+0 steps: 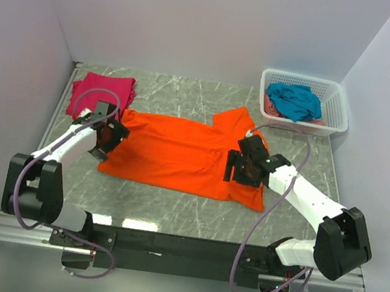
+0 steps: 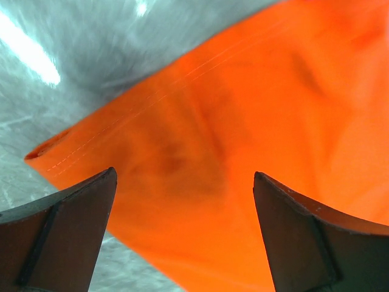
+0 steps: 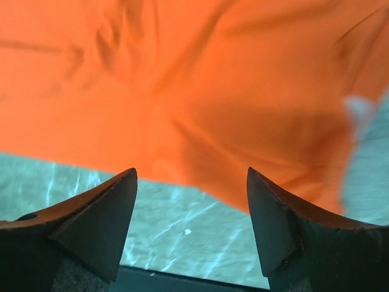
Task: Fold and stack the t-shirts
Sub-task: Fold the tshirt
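Note:
The bright orange t-shirt (image 1: pixel 179 155) lies spread flat across the middle of the table. The magenta-pink t-shirt (image 1: pixel 100 91) lies folded at the back left. The teal-blue t-shirt (image 1: pixel 295 101) is bunched in the white basket. My left gripper (image 1: pixel 108 139) is open and empty just above the orange shirt's left edge. In the left wrist view, the gripper (image 2: pixel 184 176) is spread over the orange cloth (image 2: pixel 243 121) near a hemmed corner. My right gripper (image 1: pixel 244 169) is open and empty over the shirt's right part. In the right wrist view, the gripper (image 3: pixel 191 173) straddles the shirt's edge (image 3: pixel 200 91).
The white lattice basket (image 1: pixel 337 101) stands at the back right corner, with some pink cloth under the teal shirt. White walls close in the table on the left, back and right. The grey marble tabletop (image 1: pixel 180 96) shows around the shirt.

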